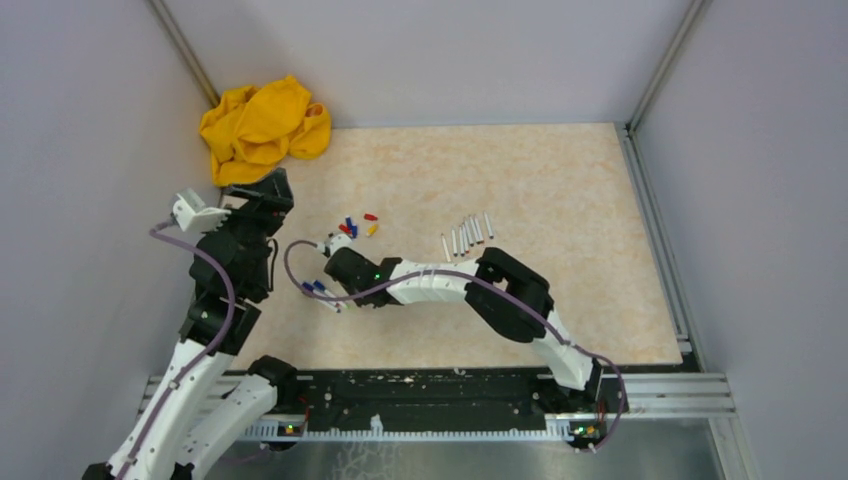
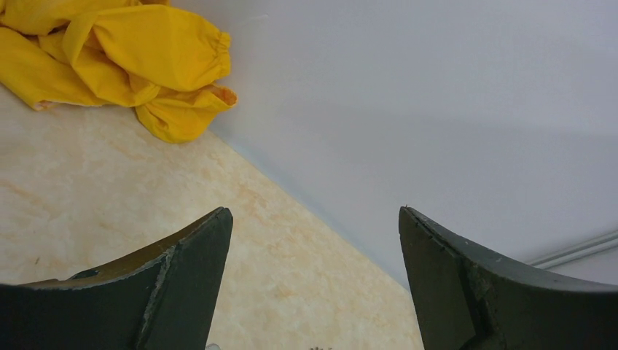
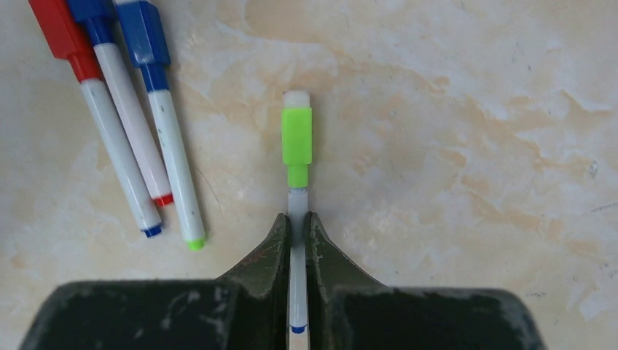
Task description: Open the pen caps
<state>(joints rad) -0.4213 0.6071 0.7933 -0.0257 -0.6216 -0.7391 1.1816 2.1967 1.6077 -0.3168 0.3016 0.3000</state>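
The small bright-green plastic cap (image 3: pixel 296 138) is on the end of a thin white marker barrel (image 3: pixel 297 208); the right gripper (image 3: pixel 296 222) is closed tightly on this barrel, just behind the cap. I judge this is the holding step; next the left gripper (image 2: pixel 313 213), wide open and empty, must pull the cap off. Only the top view shows the loose coloured caps (image 1: pixel 355 225) already off.

We found open surface (image 1: pixel 600 200) at right; a yellow cloth (image 1: pixel 262 128) filled the upper-left corner, pen caps (image 1: pixel 351 225) cluttered centre.
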